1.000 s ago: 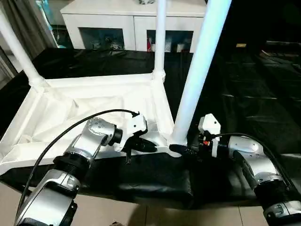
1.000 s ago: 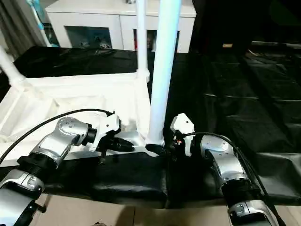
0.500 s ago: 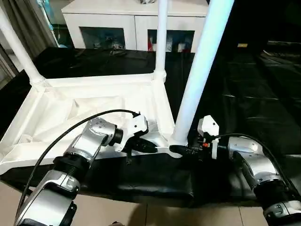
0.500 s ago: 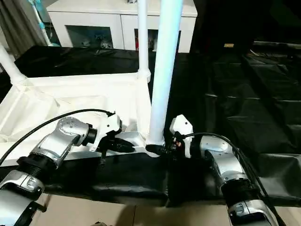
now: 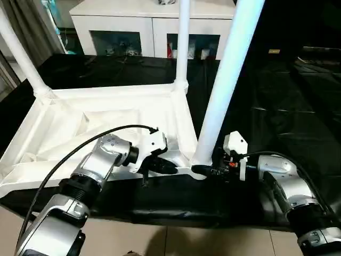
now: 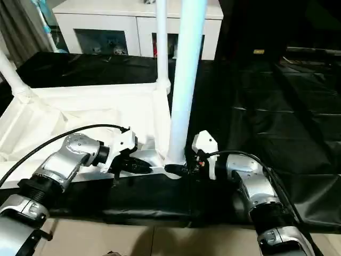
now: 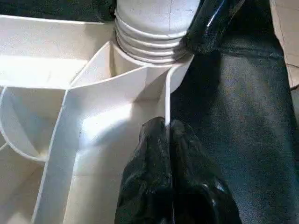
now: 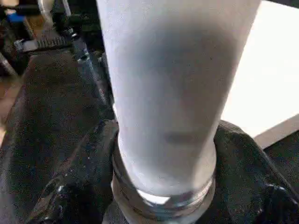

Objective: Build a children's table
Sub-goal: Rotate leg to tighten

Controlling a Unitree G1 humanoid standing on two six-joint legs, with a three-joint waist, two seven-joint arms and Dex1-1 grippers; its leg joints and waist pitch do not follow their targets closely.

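The children's table top (image 5: pixel 80 122) lies upside down, ribbed underside up, on a black sheet. Three white legs stand in its corner sockets: one at the far left (image 5: pixel 21 53), one at the far right (image 5: pixel 182 42), and a near one (image 5: pixel 224 80) at the front right corner. My left gripper (image 5: pixel 169 166) is shut on the thin front rim (image 7: pixel 164 93) of the top, just left of that corner. My right gripper (image 5: pixel 205 170) is closed around the near leg's ribbed base (image 8: pixel 163 196), a black finger (image 8: pixel 88 158) pressed on each side.
A white cabinet (image 5: pixel 149 26) with glass doors stands behind the work surface. The black sheet (image 5: pixel 287 106) stretches wide to the right. The surface's front edge drops to a tiled floor (image 5: pixel 176 242) just below my forearms.
My right gripper's fingers have drawn in around the near leg's base. The left gripper has kept its hold on the rim. The camera has barely shifted.
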